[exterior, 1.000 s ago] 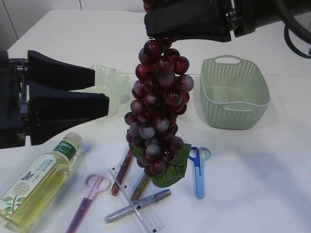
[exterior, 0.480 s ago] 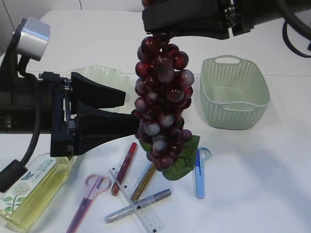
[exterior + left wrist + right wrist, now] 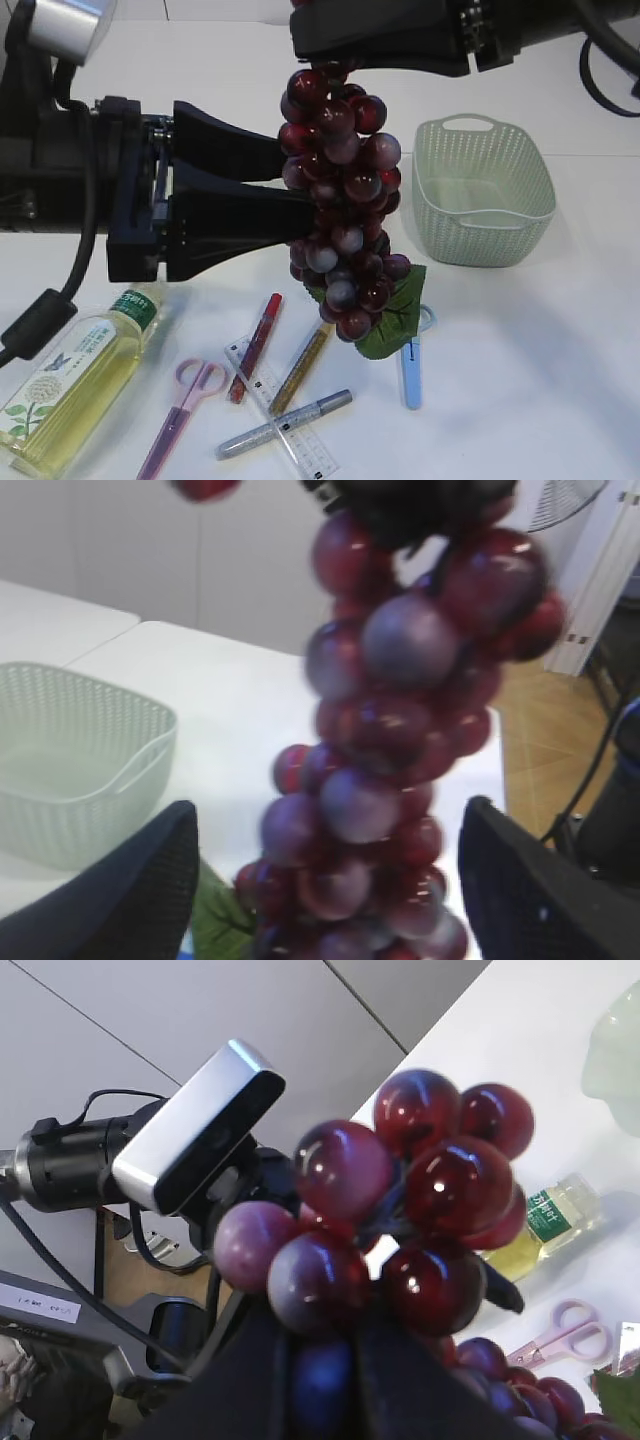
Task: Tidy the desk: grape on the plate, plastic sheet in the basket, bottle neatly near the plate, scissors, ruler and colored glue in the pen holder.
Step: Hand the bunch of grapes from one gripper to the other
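Under the right gripper (image 3: 345, 68), grape (image 3: 340, 210) hangs vertically, tip down.

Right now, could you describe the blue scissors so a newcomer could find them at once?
Start at the green basket on the right, then look down to the table in front of it. The blue scissors lie there, handles tucked under the grape leaf; the other pair is pink.

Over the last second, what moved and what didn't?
The left pincer, open, advanced rightward until its fingers flank the grape bunch. The bunch drifted slightly right, hanging from the right pincer, which kept its grip at the top. Bottle, basket, both scissors, ruler and glue pens stayed put.
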{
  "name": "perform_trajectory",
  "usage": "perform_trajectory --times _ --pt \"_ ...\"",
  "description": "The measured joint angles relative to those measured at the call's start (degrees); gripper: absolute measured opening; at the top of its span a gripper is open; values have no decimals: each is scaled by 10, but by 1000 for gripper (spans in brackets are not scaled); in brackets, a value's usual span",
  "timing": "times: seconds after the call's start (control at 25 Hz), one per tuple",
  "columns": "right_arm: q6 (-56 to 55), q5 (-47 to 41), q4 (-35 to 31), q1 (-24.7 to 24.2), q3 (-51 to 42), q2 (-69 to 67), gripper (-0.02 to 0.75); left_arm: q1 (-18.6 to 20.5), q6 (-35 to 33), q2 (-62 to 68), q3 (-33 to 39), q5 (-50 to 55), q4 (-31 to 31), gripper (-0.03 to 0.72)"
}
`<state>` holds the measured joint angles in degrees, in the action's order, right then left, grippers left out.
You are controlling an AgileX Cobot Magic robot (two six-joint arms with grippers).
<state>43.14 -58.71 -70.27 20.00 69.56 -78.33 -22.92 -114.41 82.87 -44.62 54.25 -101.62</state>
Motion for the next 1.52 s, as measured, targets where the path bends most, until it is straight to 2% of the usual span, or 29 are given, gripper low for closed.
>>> perform_trajectory --times 0.28,0.64,0.88,0.96,1.04,1.2,1.24,1.52 --pt "0 1 -3 0 0 0 99 -40 0 0 -4 -6 0 591" --pt "1 1 -11 0 0 0 99 -44 0 49 -51 0 0 591" --pt "2 1 -12 0 0 0 99 -60 0 76 -68 3 0 579" --pt "2 1 -12 0 0 0 99 -60 0 76 -68 0 0 526" --pt "2 1 -12 0 0 0 99 -60 0 77 -68 -3 0 442" --pt "3 1 -14 0 0 0 99 -60 0 77 -68 -4 0 232" --pt "5 1 -15 0 0 -1 99 -60 0 77 -68 -4 0 199" --pt "24 1 -17 0 0 -1 99 -60 0 77 -68 -4 0 152"
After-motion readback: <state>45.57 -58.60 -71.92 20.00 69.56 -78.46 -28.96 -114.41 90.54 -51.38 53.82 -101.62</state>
